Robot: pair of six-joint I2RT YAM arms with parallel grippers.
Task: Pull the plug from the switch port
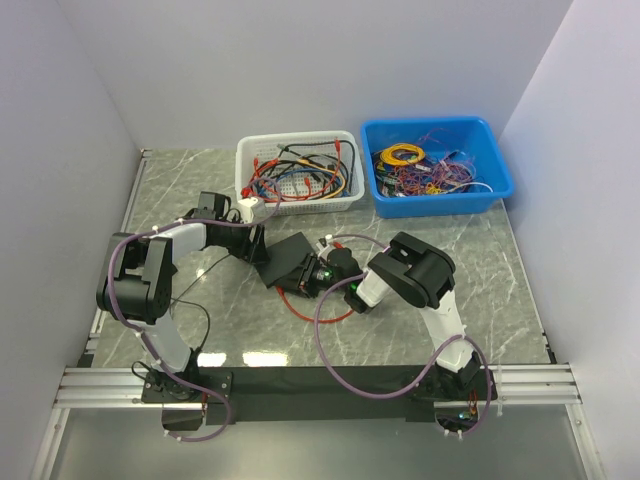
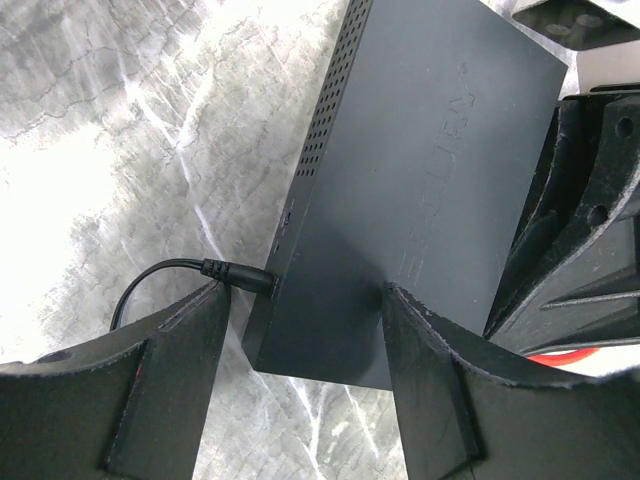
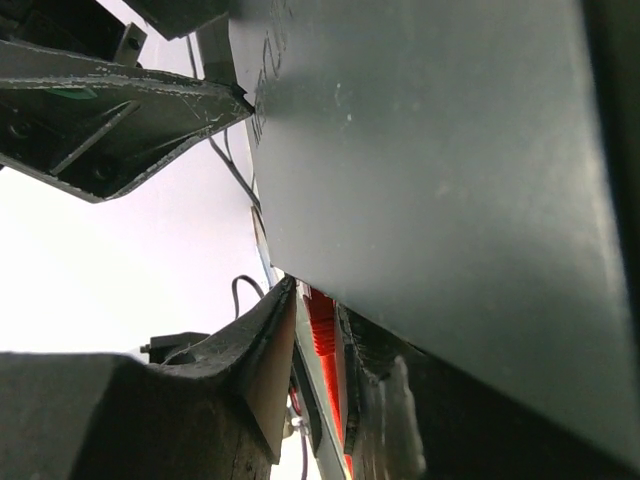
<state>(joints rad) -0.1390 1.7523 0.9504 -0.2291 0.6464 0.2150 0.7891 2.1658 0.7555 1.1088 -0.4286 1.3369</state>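
Note:
The matte-black switch (image 1: pixel 289 260) lies tilted mid-table between both arms. In the left wrist view the switch (image 2: pixel 420 170) has its near end between my left gripper (image 2: pixel 303 300) fingers, which are opening. A thin black power plug (image 2: pixel 237 273) sits in the switch's side beside the left finger (image 2: pixel 170 380). My left gripper (image 1: pixel 262 248) meets the switch from the left, my right gripper (image 1: pixel 326 272) from the right. In the right wrist view my right gripper (image 3: pixel 318 335) pinches the red plug (image 3: pixel 322 335) under the switch's edge (image 3: pixel 430 170). Its red cable (image 1: pixel 322 312) loops on the table.
A white mesh basket (image 1: pixel 300 200) of cables stands at the back centre, and a blue bin (image 1: pixel 500 185) of wires at the back right. White walls close in the table on both sides. The black rail (image 1: pixel 320 382) runs along the near edge.

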